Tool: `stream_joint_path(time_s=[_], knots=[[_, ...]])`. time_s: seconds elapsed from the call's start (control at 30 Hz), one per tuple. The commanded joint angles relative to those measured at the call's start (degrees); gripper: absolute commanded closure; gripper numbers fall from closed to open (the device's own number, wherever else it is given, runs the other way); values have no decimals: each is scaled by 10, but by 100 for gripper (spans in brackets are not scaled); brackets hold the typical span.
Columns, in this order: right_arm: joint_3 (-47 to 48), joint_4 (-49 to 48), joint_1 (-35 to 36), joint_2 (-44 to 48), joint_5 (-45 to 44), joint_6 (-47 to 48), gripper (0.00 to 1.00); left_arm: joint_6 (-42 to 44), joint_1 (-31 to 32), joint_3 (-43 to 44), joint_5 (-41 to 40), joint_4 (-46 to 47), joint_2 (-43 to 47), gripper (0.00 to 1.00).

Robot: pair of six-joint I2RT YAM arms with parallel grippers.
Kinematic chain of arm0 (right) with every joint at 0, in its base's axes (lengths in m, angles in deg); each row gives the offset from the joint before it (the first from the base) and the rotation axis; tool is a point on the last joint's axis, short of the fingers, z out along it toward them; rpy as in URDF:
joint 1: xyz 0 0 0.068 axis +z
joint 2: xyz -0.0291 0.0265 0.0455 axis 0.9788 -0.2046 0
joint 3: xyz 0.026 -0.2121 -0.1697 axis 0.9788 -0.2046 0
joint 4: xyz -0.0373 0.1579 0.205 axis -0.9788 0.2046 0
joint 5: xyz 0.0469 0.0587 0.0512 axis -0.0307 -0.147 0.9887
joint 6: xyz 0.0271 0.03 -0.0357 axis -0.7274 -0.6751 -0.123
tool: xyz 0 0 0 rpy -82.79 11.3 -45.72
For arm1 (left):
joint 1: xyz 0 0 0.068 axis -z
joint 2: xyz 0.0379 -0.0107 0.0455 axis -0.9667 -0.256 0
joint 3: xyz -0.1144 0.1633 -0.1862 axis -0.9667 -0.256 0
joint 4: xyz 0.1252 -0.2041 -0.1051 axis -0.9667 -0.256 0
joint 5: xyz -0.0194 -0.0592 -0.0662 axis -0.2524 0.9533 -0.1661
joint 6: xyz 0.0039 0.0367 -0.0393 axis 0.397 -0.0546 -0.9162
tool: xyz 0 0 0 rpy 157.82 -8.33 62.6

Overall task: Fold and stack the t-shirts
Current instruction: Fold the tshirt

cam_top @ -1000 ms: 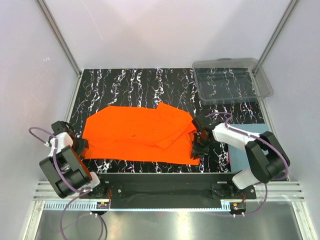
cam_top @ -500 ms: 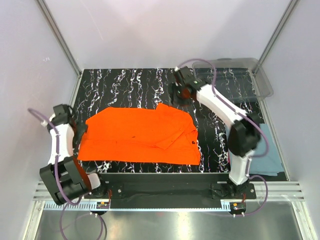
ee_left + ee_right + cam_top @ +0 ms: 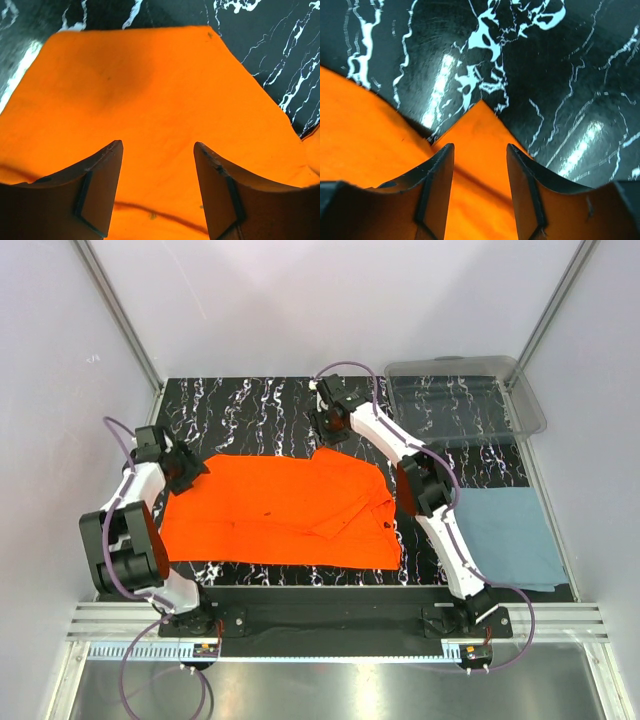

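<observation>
The orange t-shirt (image 3: 270, 515) lies spread flat on the black marbled table (image 3: 250, 410), with a folded flap toward its right side. My left gripper (image 3: 192, 468) hovers open over the shirt's far left corner. In the left wrist view, orange cloth (image 3: 150, 85) fills the gap of that gripper (image 3: 157, 152), and nothing is pinched. My right gripper (image 3: 328, 432) is open at the shirt's far edge. In the right wrist view, that gripper (image 3: 480, 152) straddles a pointed cloth corner (image 3: 480, 120). The blue-grey t-shirt (image 3: 505, 535) lies flat at the near right.
A clear plastic bin (image 3: 465, 400) stands at the back right corner, close to the right arm's reach. White walls and metal posts enclose the table on three sides. Bare marbled surface shows behind the orange shirt.
Both arms have swung away from the near edge to the shirt's far side: left to the far left corner, right to the far middle point. The blue-grey shirt is now uncovered.
</observation>
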Motion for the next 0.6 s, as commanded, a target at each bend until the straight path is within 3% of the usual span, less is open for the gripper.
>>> stream_joint_path(time_s=[0.0, 0.3, 0.53, 0.57], knots=[[56, 3, 3, -18, 10, 35, 48, 38, 3, 45, 27, 58, -5, 37], [83, 5, 25, -78, -26, 67, 54, 31, 3, 68, 28, 57, -37, 37], [78, 16, 29, -99, -90, 67, 77, 39, 3, 94, 20, 54, -61, 35], [78, 15, 29, -100, -99, 71, 90, 46, 3, 100, 17, 53, -63, 35]])
